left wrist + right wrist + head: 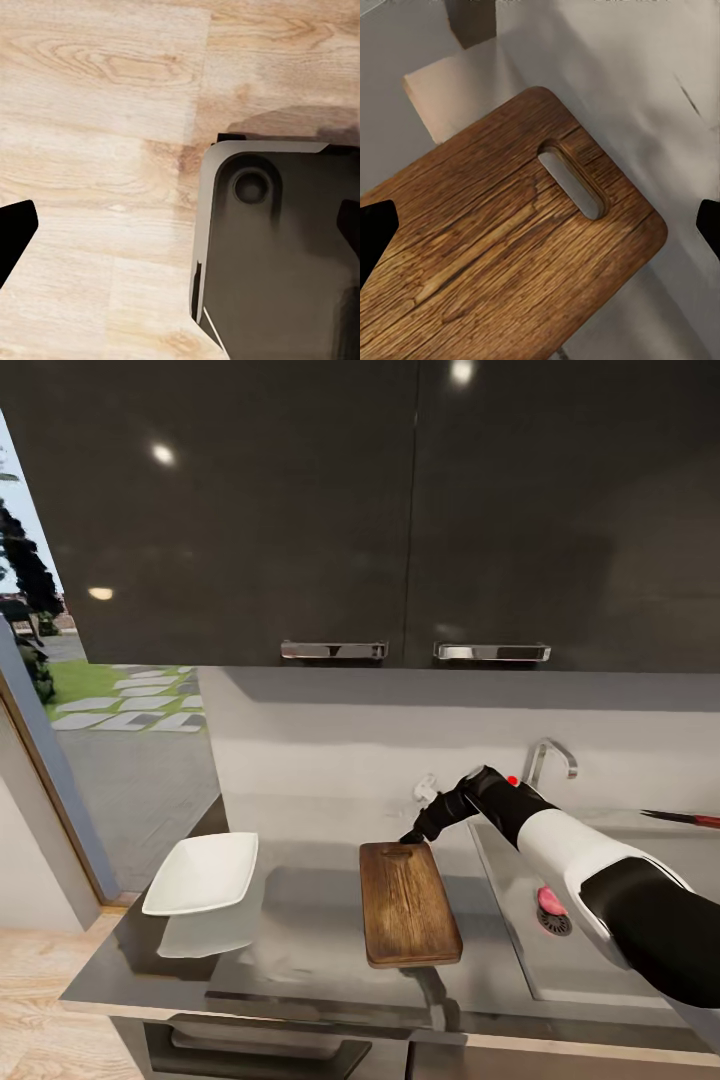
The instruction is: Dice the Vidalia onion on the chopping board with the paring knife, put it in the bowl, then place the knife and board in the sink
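Head view cuts off my right arm at the frame edge. My right gripper point(412, 837) hangs at the far end of the chopping board point(408, 903), fingers spread and empty, over the handle slot point(572, 183). The board, brown and streaky, lies a little back from the countertop point(300, 950) front edge. The bowl point(203, 873) sits well apart. The Vidalia onion point(550, 901) lies in the sink point(510, 880) beside the drain. Far on the right, the paring knife point(683, 818) is partly cut off. My left gripper point(180, 225) fingers are spread over wooden floor point(97, 112).

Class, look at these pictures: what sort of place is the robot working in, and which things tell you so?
A kitchen, most likely. A pale sink with a tap is set in a grey countertop, dark wall cupboards hang above, and a chopping board lies beside a bowl.
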Available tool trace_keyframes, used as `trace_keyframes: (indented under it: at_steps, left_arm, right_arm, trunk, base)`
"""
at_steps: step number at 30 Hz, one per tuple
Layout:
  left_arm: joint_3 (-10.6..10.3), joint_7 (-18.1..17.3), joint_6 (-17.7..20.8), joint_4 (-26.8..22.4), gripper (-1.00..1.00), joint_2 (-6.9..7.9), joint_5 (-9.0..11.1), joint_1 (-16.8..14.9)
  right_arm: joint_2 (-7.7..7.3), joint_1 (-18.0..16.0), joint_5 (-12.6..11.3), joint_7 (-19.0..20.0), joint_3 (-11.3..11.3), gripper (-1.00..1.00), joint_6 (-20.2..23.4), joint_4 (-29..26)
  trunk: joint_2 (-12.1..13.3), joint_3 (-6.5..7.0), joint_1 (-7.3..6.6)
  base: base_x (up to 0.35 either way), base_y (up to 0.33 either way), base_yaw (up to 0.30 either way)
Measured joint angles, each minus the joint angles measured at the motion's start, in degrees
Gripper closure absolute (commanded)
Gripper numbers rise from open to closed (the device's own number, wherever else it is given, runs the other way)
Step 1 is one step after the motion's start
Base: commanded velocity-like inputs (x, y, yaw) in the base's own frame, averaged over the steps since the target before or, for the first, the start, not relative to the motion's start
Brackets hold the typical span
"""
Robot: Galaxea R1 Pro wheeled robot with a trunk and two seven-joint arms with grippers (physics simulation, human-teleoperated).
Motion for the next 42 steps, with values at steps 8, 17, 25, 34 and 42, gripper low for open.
trace_keyframes:
  at_steps: [8,17,25,34,42]
  left_arm:
    - [0.0,0.0,0.0,0.0,-1.00,0.00,0.0,0.0]
    - [-0.1,-0.1,0.0,1.4,-1.00,0.00,0.0,0.0]
    - [-0.3,-0.3,-0.1,3.8,-1.00,-0.16,0.0,0.0]
    - [-0.3,-0.3,-0.1,5.4,-1.00,-0.25,-0.1,0.0]
    - [-0.3,-0.3,-0.1,6.0,-1.00,-0.19,-0.1,0.1]
  right_arm:
    - [0.18,0.0,0.0,-0.1,0.0,-1.00,-0.1,0.0]
    - [0.21,0.2,0.0,-0.1,0.0,-1.00,-0.1,0.0]
    - [0.19,0.3,0.1,-0.1,0.0,-1.00,-0.2,0.0]
    - [0.08,0.3,0.1,-0.1,0.0,-1.00,-0.2,0.0]
    - [0.08,0.3,0.1,-0.1,0.0,-1.00,-0.1,0.0]
  trunk:
    - [0.0,-0.29,-0.01]
    - [0.1,-0.97,-0.01]
    - [0.1,-1.10,-0.01]
    - [0.1,-1.11,-0.01]
    - [0.1,-1.14,-0.01]
  base:
    - [0.040,0.033,0.000]
    - [0.050,0.018,0.000]
    - [0.003,0.001,0.000]
    - [0.000,0.000,0.000]
    - [0.000,0.000,0.000]
